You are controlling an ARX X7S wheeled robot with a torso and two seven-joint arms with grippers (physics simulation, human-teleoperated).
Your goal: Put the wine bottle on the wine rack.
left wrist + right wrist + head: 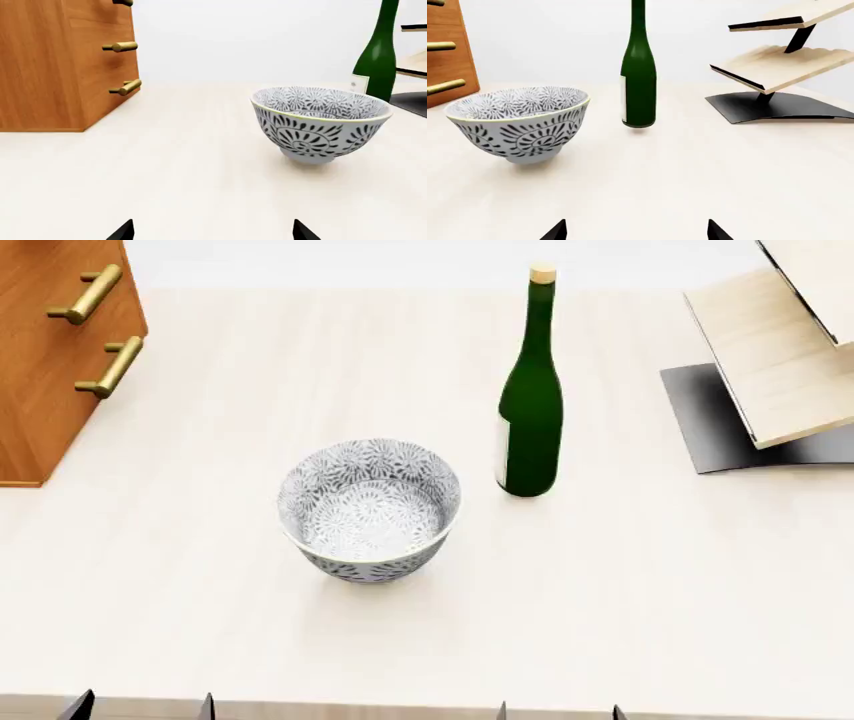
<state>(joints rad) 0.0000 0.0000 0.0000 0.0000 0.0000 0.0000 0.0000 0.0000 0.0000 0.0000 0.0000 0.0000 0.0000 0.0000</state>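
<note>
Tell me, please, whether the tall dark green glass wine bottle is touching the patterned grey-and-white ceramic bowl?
Apart. The head view shows bare pale tabletop between the wine bottle and the bowl; the right wrist view shows the same gap.

Your head camera looks down on a pale bench. The wine bottle stands upright near the middle, cork at top, pale label strip low on its left side. The bowl, patterned grey and white, sits upright just left of the bottle and nearer to you, not touching it. The wine rack is at the right edge: slanted pale boards over a dark grey base, apart from the bottle. The cabinet, brown with two brass handles, is at the far left. Your left hand and right hand show only as dark fingertips at the near edge, each pair spread apart, holding nothing.
</note>
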